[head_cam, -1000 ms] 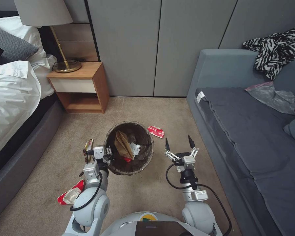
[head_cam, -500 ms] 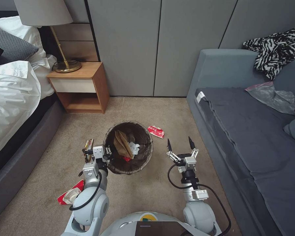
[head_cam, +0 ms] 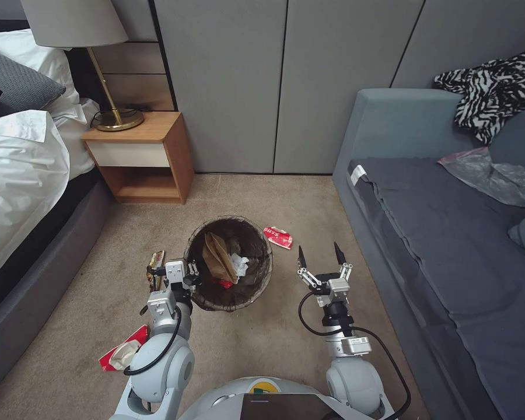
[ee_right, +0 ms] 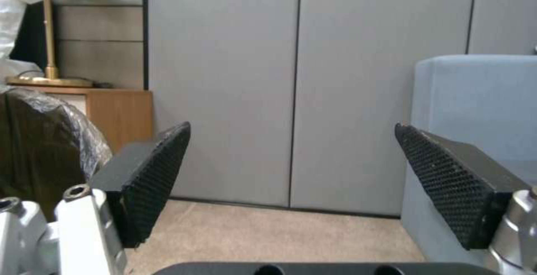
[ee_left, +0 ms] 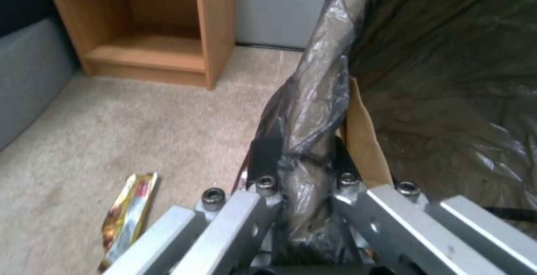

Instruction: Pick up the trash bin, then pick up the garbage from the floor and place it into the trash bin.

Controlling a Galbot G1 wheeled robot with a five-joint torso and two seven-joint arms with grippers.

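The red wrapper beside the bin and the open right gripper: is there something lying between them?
No. In the head view, only bare carpet separates the red wrapper from the right gripper, whose jaws stand open.

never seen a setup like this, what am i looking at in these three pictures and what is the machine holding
It is a two-armed wheeled robot in a bedroom. One picture looks down from its head; the other two come from cameras on its wrists. The left gripper is shut on the rim of the trash bin, which already holds a brown paper bag and a tissue. The right gripper hangs open and empty beside the bin. On the carpet lie a red wrapper, a yellow wrapper and a red tissue pack.
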